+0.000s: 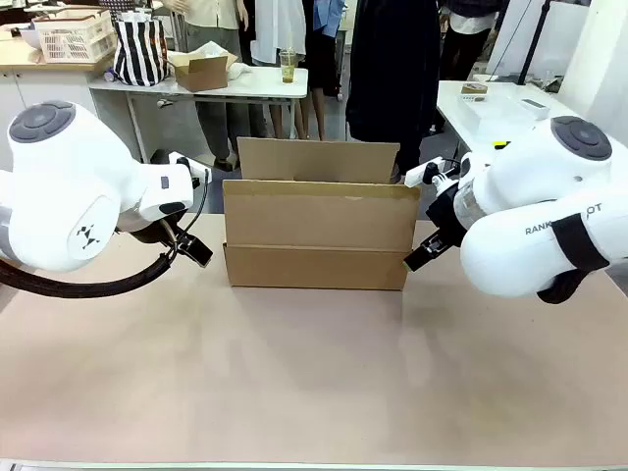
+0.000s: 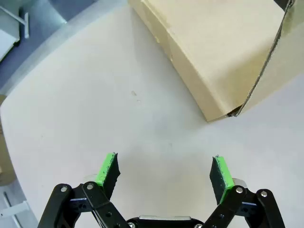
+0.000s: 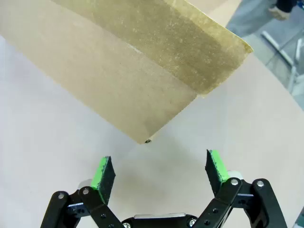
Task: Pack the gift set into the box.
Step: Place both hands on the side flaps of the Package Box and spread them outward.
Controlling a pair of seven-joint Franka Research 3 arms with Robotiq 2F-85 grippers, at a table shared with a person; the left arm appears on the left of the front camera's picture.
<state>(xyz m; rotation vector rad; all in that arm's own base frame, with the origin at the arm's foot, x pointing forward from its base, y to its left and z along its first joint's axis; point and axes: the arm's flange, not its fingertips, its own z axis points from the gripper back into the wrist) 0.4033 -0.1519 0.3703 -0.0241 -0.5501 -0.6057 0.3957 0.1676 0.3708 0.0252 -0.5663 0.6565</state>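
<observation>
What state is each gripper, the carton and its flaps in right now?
left gripper: open, nothing between the fingers
right gripper: open, nothing between the fingers
carton: on the table, between the two grippers
far flap: raised
near flap: raised

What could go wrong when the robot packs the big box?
The near flap of the box stands up, so a hand might snag it. Both the left hand and right hand are open beside the box, so one could bump it and push it. The far flap stands up and might flop over the opening.
</observation>
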